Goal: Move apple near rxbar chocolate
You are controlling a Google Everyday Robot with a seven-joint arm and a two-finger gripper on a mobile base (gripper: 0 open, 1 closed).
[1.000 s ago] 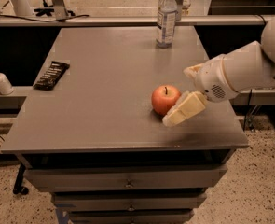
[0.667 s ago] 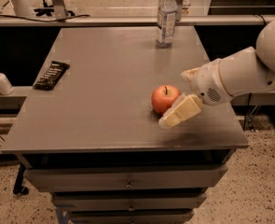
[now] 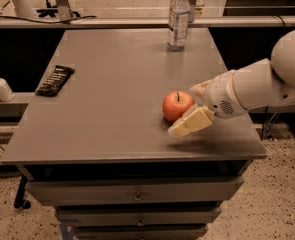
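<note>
Standing on a ledge off the left edge of the desk (image 3: 112, 114) is a small white pump bottle (image 3: 0, 86). Just inside that edge, toward the back, the black chocolate bar (image 3: 55, 80) lies flat with its pale lettering up. A clear water bottle (image 3: 178, 18) stands upright at the back, right of middle. The apple (image 3: 177, 105) rests on the desk toward the front right, stem up, well apart from the bar. The gripper (image 3: 186, 112) reaches in from the right on a white arm (image 3: 257, 86), low beside the apple. Its fingers (image 3: 191, 122) are spread, one along the apple's front right, the other behind its right side, not closed on it. Whether either touches the apple I cannot tell.
</note>
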